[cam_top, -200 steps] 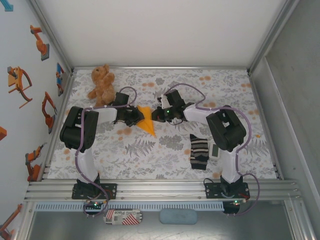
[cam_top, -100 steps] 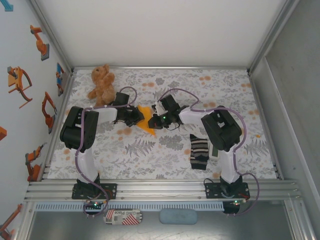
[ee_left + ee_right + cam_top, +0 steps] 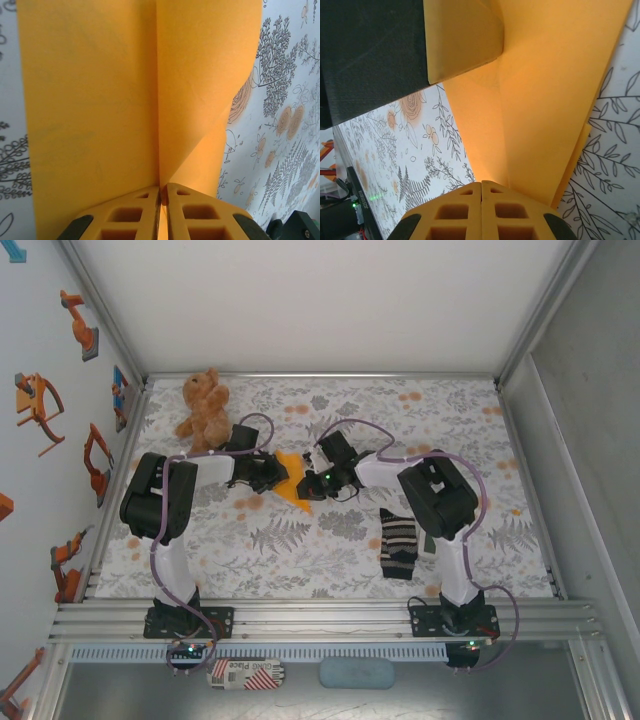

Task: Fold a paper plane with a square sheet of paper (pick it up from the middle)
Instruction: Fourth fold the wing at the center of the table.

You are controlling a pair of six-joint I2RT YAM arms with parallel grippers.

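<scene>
The right pincer [image 3: 306, 483] has slid toward six o'clock onto the paper plane [image 3: 289, 492] on the desk [image 3: 330, 540] — jaws closed, whether pinching paper I cannot tell. The left pincer [image 3: 161, 192], at the plane's nine o'clock, grips its centre crease. Creasing step, I judge — next, press along the fold.

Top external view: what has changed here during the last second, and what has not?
The right gripper, shut, moved toward the near edge, further over the paper, covering more of it. The left gripper stayed shut on the paper. The teddy bear and the sock did not move.
</scene>
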